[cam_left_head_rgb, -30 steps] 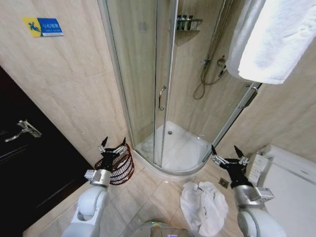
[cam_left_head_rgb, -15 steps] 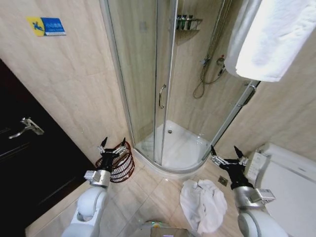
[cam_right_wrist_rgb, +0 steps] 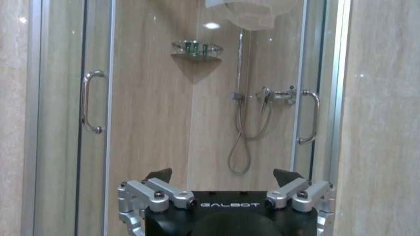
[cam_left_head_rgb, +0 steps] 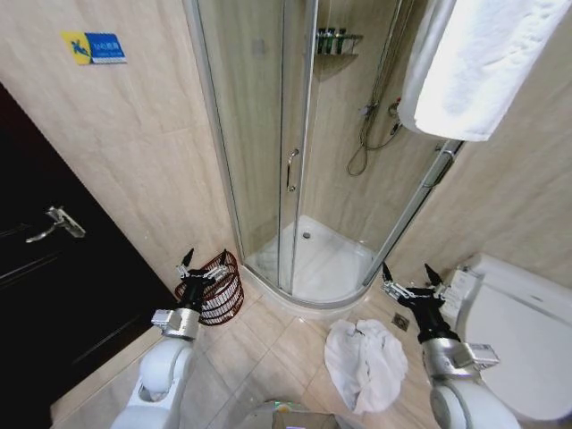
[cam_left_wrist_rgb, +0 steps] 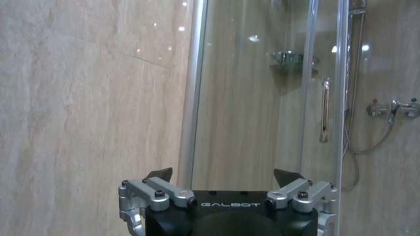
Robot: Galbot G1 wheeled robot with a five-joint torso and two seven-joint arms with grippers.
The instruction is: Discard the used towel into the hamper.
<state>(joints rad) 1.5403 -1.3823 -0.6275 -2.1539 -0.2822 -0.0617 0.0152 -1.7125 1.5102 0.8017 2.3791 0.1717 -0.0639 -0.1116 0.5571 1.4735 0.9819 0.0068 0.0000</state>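
Note:
A crumpled white used towel point(cam_left_head_rgb: 365, 359) lies on the tiled floor in front of the shower, just left of my right arm. The hamper point(cam_left_head_rgb: 214, 290), a small dark reddish-brown wire basket, stands on the floor by the wall at the shower's left corner. My left gripper point(cam_left_head_rgb: 204, 265) is held up open right in front of the hamper, and its jaws stand spread toward the shower glass in the left wrist view point(cam_left_wrist_rgb: 223, 174). My right gripper point(cam_left_head_rgb: 407, 275) is raised open above the floor to the right of the towel, empty, facing the shower point(cam_right_wrist_rgb: 223, 174).
A glass corner shower cabin point(cam_left_head_rgb: 295, 170) with a white tray fills the middle. A dark door point(cam_left_head_rgb: 45, 286) with a lever handle stands at left. A white toilet point(cam_left_head_rgb: 514, 335) is at right. A clean white towel point(cam_left_head_rgb: 487, 63) hangs at upper right.
The whole head view has shifted, so the camera moved: more of the toilet shows at right and the door handle sits higher. Both grippers stay raised and open.

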